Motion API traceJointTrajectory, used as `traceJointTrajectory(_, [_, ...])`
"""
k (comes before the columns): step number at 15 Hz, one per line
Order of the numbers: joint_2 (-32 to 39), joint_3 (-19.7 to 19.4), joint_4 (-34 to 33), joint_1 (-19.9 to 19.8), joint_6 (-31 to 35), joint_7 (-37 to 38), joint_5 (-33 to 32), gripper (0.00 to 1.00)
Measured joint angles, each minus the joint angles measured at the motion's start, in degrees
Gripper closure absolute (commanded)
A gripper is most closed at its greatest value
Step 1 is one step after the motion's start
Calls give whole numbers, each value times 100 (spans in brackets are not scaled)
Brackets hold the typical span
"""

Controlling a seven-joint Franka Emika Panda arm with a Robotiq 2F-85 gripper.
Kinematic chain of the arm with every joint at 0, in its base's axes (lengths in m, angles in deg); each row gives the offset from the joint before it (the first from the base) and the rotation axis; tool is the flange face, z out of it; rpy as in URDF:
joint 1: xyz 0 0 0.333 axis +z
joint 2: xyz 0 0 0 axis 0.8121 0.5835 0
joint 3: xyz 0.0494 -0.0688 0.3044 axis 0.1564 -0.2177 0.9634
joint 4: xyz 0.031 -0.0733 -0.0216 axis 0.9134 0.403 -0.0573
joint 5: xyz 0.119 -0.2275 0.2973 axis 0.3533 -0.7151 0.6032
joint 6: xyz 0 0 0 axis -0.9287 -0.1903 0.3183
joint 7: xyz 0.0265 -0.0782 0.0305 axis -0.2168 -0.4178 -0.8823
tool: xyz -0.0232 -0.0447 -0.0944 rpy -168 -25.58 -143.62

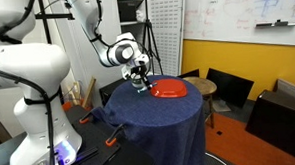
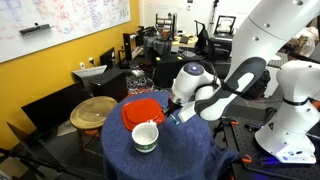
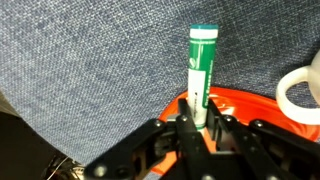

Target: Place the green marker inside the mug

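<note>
Claw (image 3: 197,119) tips are pressed onto the green marker (image 3: 203,62), pinching its pale lower end from both sides. The marker's dark green cap points away from the wrist camera. In the wrist view the marker runs almost straight up the picture. Its held end lies over the rim of the red dish (image 3: 245,104) and its capped end lies over the blue cloth (image 3: 90,60). The marker is in the claw's hold and not in the mug (image 3: 299,94). Only a whitish curve of the mug shows at the right border of that view, apart from the marker.

In an exterior view the claw (image 2: 172,110) hangs at the side of the red dish (image 2: 141,108) above the middle of the desk (image 2: 195,158). The marker is small but can be made out there. The mug (image 2: 146,137) stands upright with its white opening facing up. It sits just beside the dish, towards the desk edge nearest that camera. In an exterior view the claw (image 1: 140,81) points down beside the red dish (image 1: 171,88), which lies near the far edge of the desk (image 1: 159,122). I can pick out part of the mug there, behind the claw.

The blue cloth drapes over all the desk's edges. The white arm (image 2: 235,80) reaches in from beyond one edge. A round wooden stool (image 2: 92,111) stands on the floor off the opposite edge.
</note>
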Motion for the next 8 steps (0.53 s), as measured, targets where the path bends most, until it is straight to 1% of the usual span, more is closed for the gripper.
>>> traceJointTrajectory(5, [63, -1624, 240, 1940, 0, 312, -4, 95])
traceJointTrajectory(8, [194, -2397, 317, 2907, 0, 342, 8, 95])
